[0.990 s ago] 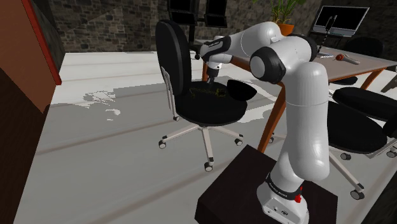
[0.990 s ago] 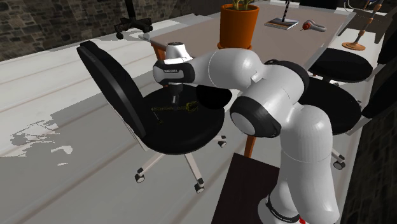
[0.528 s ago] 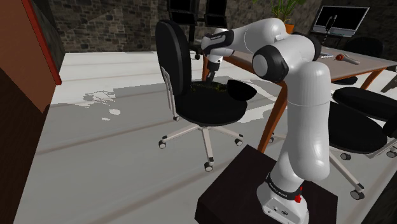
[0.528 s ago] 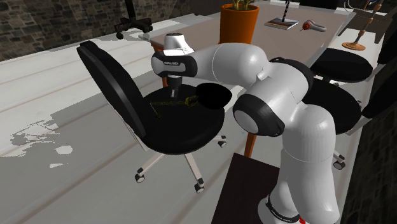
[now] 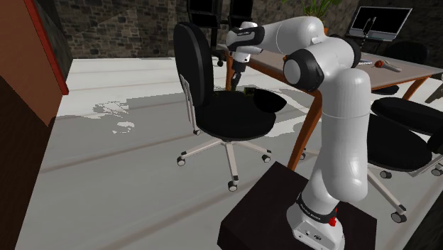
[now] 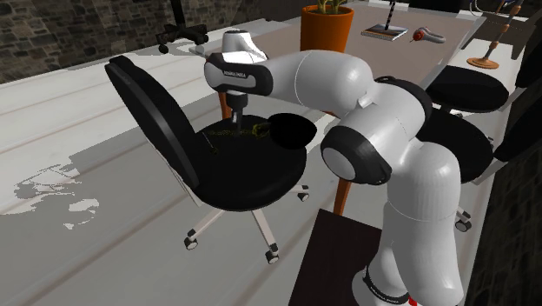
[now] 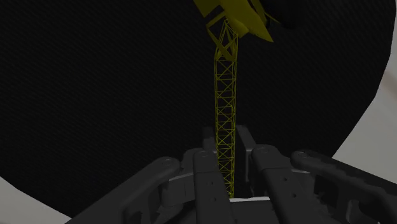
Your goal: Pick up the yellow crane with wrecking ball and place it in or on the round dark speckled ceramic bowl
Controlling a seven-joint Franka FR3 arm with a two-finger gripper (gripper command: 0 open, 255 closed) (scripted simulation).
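Furthest left in the second exterior view stands a black office chair (image 6: pixel 155 109), its tall backrest turned toward the grey floor (image 6: pixel 78 130). Over the middle of the seat (image 6: pixel 247 178) the hand (image 6: pixel 236 109) points straight down, raised above the cushion. Its fingers (image 7: pixel 207 168) are drawn in narrow and clamped on the thin lattice boom of the yellow crane (image 6: pixel 243 131), which hangs below them. From the wrist view the boom runs out from between the fingers to the crane's chunkier yellow body at its far end. From where I look, I can't make out whether that lower end touches the seat or hangs just clear of it. Just beside the crane, at the seat's edge nearest the table (image 6: pixel 434 56), sits the round dark bowl (image 6: pixel 294 132), apart from the hand. Further right the white arm (image 6: pixel 334 83) arches back over the seat to its stand (image 6: pixel 334 261). Behind it an orange plant pot (image 6: pixel 326 35) stands near the table's corner.
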